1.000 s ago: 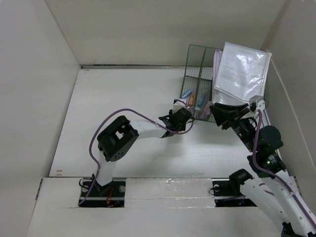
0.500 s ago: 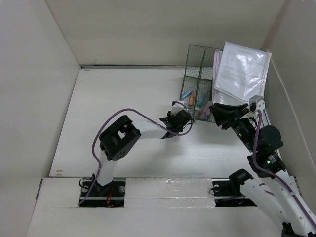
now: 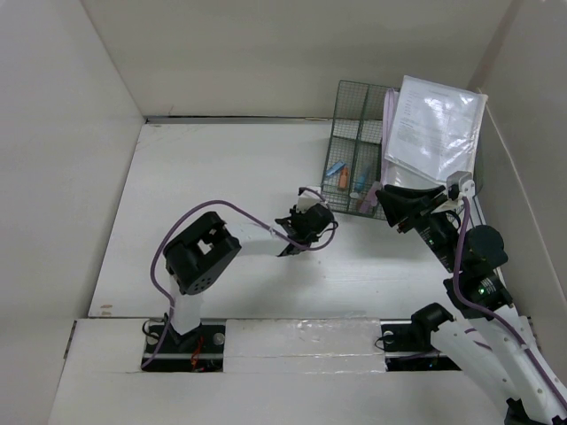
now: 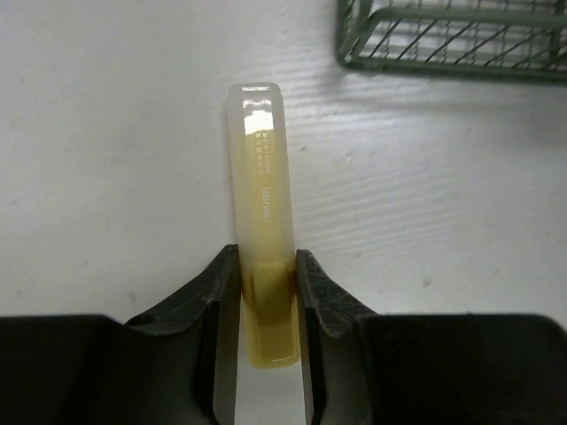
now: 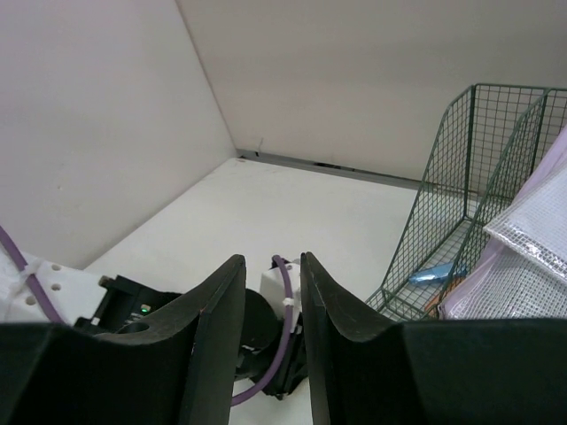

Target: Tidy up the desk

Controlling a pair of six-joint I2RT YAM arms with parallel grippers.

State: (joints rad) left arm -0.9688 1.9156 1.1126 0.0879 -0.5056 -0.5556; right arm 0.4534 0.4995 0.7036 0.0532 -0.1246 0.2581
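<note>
Left gripper (image 4: 266, 261) squeezes a pale yellow tube (image 4: 259, 159) by its near end, down by the big white desk (image 4: 106, 133), close to the green wire rack (image 4: 443, 49) (some little pens (image 3: 341, 173) lie in it). Right gripper (image 5: 273, 274) waits beside the rack, fingers a bit apart, holding nothing. I think the tube goes in the rack next, so it needs lifting over the edge.

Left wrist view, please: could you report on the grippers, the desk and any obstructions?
Left gripper shut on yellow tube, over desk. Right gripper empty, jaws slightly apart. Green wire rack just ahead.
</note>
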